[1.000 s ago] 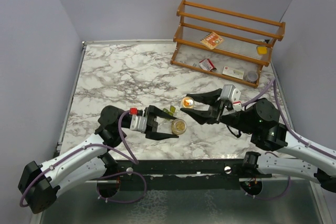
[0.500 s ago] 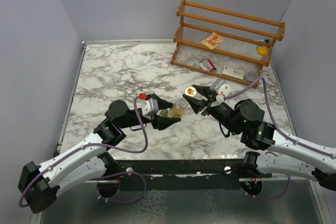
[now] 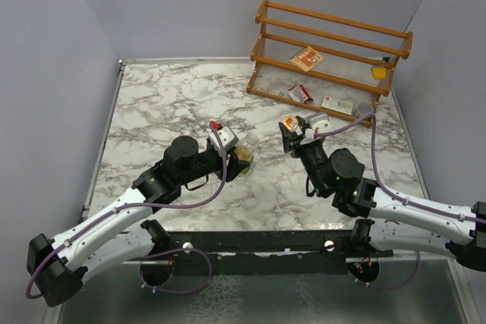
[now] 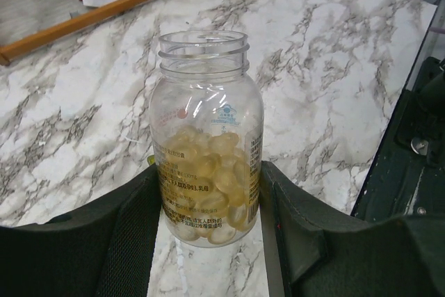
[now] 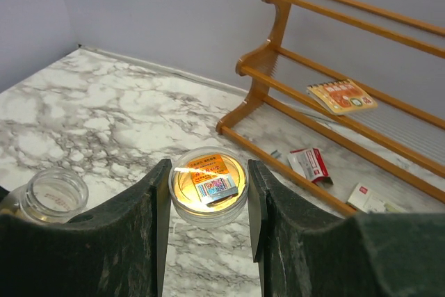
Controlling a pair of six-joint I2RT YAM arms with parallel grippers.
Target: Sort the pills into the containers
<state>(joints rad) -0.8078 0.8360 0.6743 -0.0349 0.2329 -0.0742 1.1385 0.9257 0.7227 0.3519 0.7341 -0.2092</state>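
My left gripper (image 3: 241,158) is shut on a small clear bottle (image 3: 247,146) with no cap. In the left wrist view the bottle (image 4: 207,137) sits between both fingers, about half full of yellow-orange pills (image 4: 208,186). My right gripper (image 3: 292,131) is shut on the bottle's round clear lid (image 3: 290,124), which has an orange label. It holds the lid (image 5: 208,184) above the table, right of the bottle (image 5: 52,196). The olive-green pill box is hidden, apart from a possible green sliver (image 4: 150,161) behind the bottle.
A wooden rack (image 3: 334,43) stands at the back right. It holds a booklet (image 3: 306,58), a flat yellow block (image 3: 378,72) and red-and-white cartons (image 3: 300,93). The two grippers are close together in the middle of the marble table (image 3: 167,104).
My left gripper kept hold of the bottle and moved it lower and slightly back. My right gripper moved back and to the right with the lid.
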